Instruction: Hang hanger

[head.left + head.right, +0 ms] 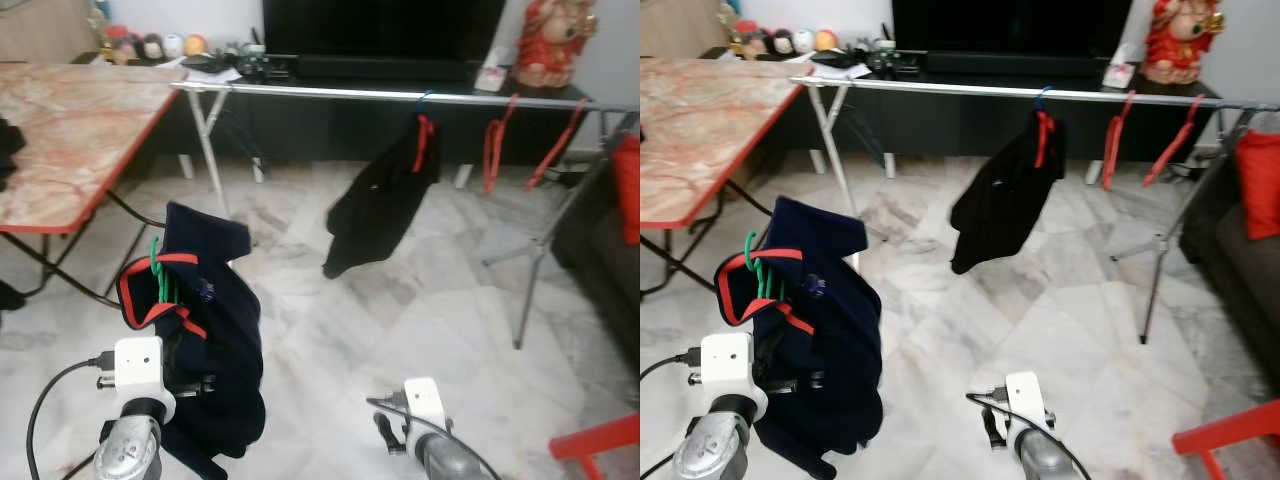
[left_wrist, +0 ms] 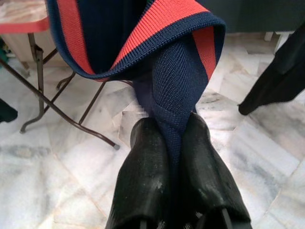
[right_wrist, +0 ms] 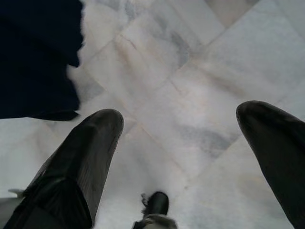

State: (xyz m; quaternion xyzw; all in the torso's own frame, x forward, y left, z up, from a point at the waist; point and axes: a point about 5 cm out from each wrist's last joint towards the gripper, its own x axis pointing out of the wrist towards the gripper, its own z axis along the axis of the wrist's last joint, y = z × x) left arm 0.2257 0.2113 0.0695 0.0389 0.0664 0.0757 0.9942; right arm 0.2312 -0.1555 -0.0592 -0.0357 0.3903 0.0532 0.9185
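Observation:
A navy garment (image 1: 215, 330) with red trim hangs on a green hanger (image 1: 155, 268), held up at lower left over the floor. My left gripper (image 2: 172, 128) is shut on a fold of its navy fabric; in the left eye view its fingers (image 1: 195, 385) are mostly hidden behind the cloth. A silver clothes rail (image 1: 400, 93) runs across the back. On it hang a black garment (image 1: 375, 205) on a blue hanger and two bare red hangers (image 1: 495, 140). My right gripper (image 3: 178, 126) is low at centre right, open over bare floor with nothing between its fingers.
A marble-topped folding table (image 1: 70, 130) with a red edge stands at the left. Behind the rail is a dark TV console (image 1: 400, 65). The rail's tripod leg (image 1: 530, 275) and a dark sofa (image 1: 600, 240) are at the right. A red bar (image 1: 595, 438) lies at lower right.

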